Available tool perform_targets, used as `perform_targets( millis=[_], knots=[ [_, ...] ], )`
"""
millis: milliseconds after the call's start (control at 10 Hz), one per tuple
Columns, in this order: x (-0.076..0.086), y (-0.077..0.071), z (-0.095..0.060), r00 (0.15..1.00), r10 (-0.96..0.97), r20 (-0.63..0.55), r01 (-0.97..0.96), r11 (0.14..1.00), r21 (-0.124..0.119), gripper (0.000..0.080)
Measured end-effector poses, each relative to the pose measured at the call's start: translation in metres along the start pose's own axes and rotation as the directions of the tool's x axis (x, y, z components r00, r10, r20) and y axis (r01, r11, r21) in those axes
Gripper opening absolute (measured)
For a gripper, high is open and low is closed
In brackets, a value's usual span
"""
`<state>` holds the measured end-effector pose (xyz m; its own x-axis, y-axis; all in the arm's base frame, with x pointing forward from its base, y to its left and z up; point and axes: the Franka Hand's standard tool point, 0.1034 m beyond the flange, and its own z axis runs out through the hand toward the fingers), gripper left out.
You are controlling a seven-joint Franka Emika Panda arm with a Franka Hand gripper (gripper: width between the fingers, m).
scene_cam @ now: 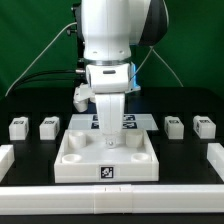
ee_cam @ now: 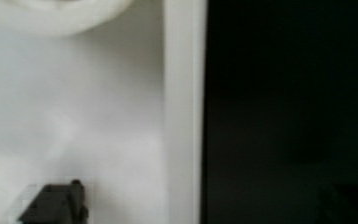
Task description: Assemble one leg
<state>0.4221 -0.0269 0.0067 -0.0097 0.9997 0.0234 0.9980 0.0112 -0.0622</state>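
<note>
We see the white robot arm (scene_cam: 110, 50) reaching straight down over the large white square tray-like piece (scene_cam: 75, 162) with round corner sockets. This piece lies at the middle of the black tabletop (scene_cam: 30, 150).

In the wrist view the two dark fingertips (ee_cam: 51, 205) stand wide apart, so the jaws are open and grip nothing. Between them runs the tray-like piece's straight edge, with its white surface on one side and bare tabletop on the other. One round socket (ee_cam: 69, 15) shows in that surface.

The four small white plastic block-shaped legs (scene_cam: 48, 126), each with a black-and-white marker tag on its face, stand in a row on the tabletop, well apart from the jaws. Two are on the exterior view's left and two on its right. Just behind the tray-like piece, partly hidden by the arm, lies the thin white marker board (scene_cam: 127, 122).
</note>
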Motion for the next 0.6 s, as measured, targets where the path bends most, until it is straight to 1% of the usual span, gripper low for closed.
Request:
perform_targets(
  millis=[100,300,400,500,600],
  knots=[
    [0.0001,-0.0003,0.0004,1.000,0.000,0.000,0.000,1.000,0.001,0.0637],
    [0.0001,-0.0004,0.0007,1.000,0.001,0.000,-0.001,1.000,0.001,0.0286],
    [0.0001,-0.0005,0.0008,1.000,0.001,0.000,-0.001,1.000,0.002,0.0286],
    [0.0001,-0.0005,0.0008,1.000,0.001,0.000,-0.001,1.000,0.002,0.0144],
    [0.0002,0.0017,-0.0004,1.000,0.000,0.000,0.000,1.000,-0.009,0.0063]
  ],
)
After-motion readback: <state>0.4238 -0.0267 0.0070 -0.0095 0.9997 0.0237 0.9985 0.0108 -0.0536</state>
